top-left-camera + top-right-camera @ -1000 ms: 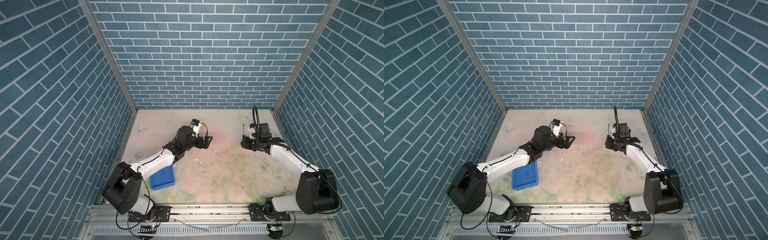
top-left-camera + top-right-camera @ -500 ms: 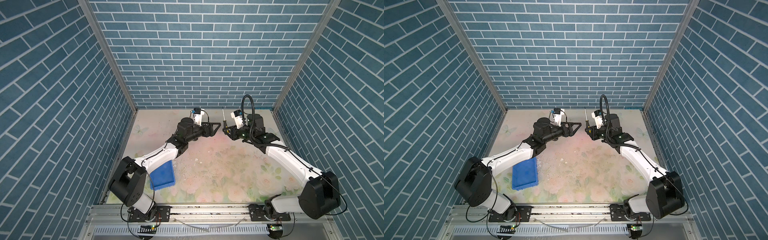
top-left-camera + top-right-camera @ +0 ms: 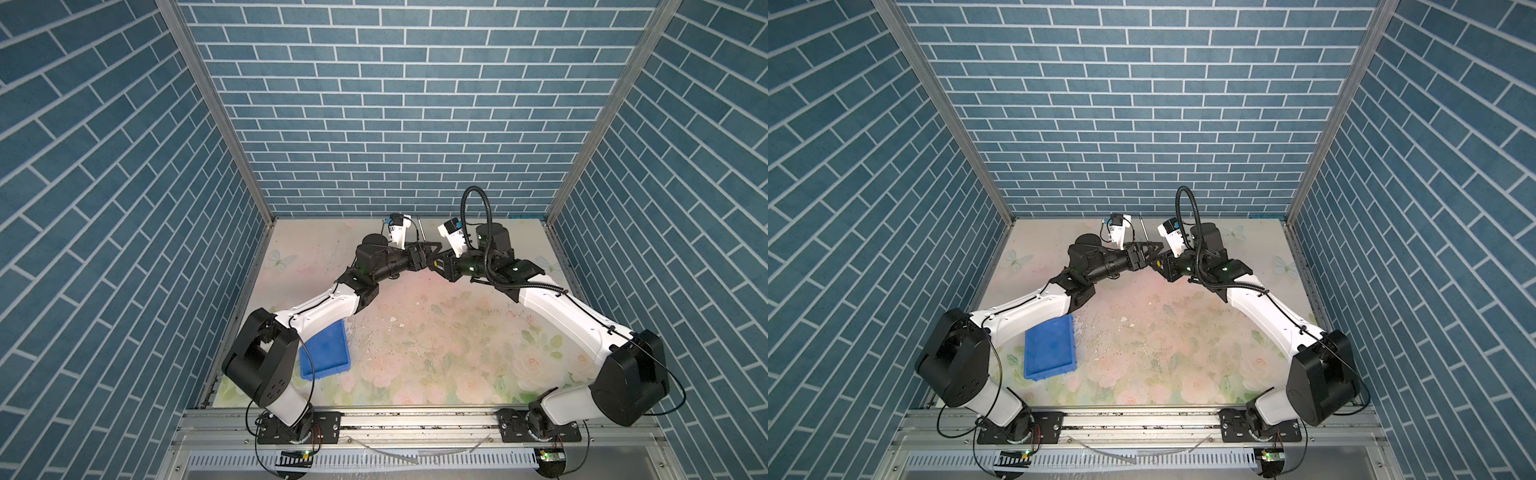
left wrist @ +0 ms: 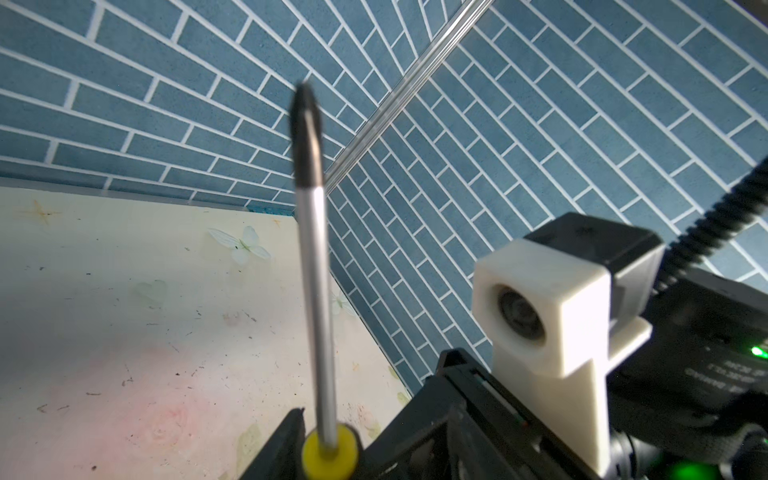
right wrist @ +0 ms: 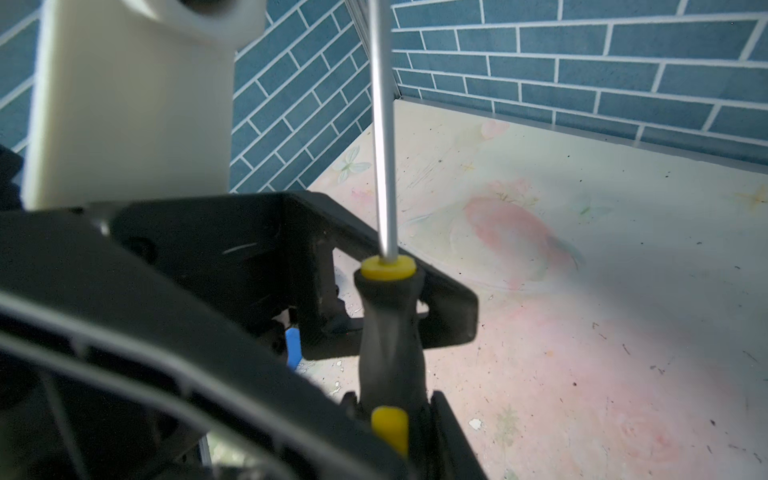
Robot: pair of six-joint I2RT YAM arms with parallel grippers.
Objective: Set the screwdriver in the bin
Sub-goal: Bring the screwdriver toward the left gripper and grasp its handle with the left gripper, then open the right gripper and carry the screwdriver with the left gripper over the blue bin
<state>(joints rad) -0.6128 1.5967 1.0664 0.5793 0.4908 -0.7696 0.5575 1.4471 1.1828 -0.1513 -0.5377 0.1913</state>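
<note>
The right claw (image 3: 436,264) was clamped on the handle of the screwdriver (image 5: 390,332), upright above the back of the worktop (image 3: 436,332). The left claw (image 3: 430,249) sat at the handle; whether it gripped could not be told. The bin (image 3: 326,353) lay well apart.

— What colours does the screwdriver (image 5: 390,332) have?
— A dark grey handle with yellow parts, a silver shaft and a black tip.
— And the rest?
— The bin (image 3: 326,353) is bright blue. The counter (image 3: 436,332) is pale, with pink flowers and butterflies. The walls (image 3: 395,104) show blue bricks with white lines.
</note>
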